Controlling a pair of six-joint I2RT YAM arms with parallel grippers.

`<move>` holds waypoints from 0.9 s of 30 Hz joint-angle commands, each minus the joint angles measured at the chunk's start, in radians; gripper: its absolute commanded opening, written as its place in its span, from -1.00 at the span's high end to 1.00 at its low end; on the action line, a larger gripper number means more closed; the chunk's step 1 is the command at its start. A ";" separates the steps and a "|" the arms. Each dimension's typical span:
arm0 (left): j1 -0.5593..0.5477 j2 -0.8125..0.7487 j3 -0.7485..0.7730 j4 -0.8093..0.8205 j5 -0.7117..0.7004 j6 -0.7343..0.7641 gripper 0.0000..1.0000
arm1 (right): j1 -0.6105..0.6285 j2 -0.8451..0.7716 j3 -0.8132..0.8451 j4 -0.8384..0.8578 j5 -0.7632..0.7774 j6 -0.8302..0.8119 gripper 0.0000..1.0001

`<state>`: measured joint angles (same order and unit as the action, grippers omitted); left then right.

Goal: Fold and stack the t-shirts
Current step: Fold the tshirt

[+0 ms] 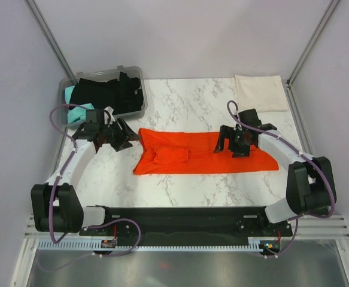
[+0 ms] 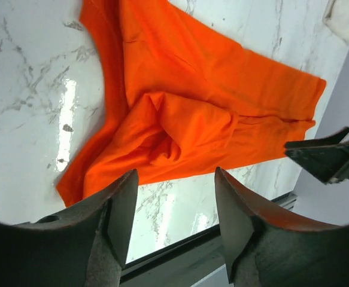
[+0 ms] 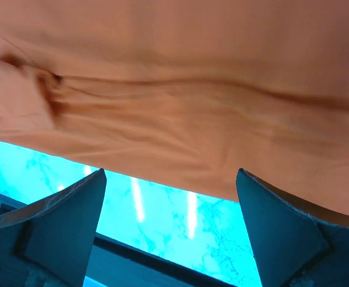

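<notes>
The orange-red t-shirt [image 1: 204, 152] lies folded lengthwise into a long strip across the middle of the marble table, with a sleeve tucked on its left part. It also shows in the left wrist view [image 2: 186, 101] and fills the right wrist view [image 3: 180, 89]. My left gripper [image 1: 121, 136] is open and empty just left of the shirt's left end. My right gripper [image 1: 231, 145] is open and empty over the shirt's right part. A folded cream-white t-shirt [image 1: 259, 92] lies at the back right. Black t-shirts [image 1: 109, 91] and a teal one [image 1: 71, 95] sit in the bin.
A clear grey plastic bin [image 1: 136, 111] stands at the back left. White walls and frame posts close in the sides. A black rail [image 1: 180, 215] runs along the table's near edge.
</notes>
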<state>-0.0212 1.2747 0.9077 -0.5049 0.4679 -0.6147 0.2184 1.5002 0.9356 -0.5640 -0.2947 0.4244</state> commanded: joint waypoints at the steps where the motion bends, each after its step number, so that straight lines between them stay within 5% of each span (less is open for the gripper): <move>1: -0.112 0.069 0.112 -0.014 -0.042 -0.056 -0.27 | -0.002 0.001 0.141 -0.056 0.023 -0.111 -0.96; 8: -0.347 0.291 0.215 -0.021 -0.235 -0.155 -0.61 | 0.132 0.058 0.224 -0.039 0.209 -0.412 -0.96; 19: -0.379 0.495 0.260 0.002 -0.333 -0.244 -0.62 | 0.207 0.166 0.169 0.059 0.114 -0.792 -0.96; 27: -0.382 0.661 0.362 0.000 -0.388 -0.235 -0.62 | 0.208 0.281 0.186 0.064 0.101 -0.813 -0.96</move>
<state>-0.3981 1.8706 1.2243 -0.5262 0.1413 -0.8337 0.4278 1.7550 1.1007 -0.5293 -0.1696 -0.3492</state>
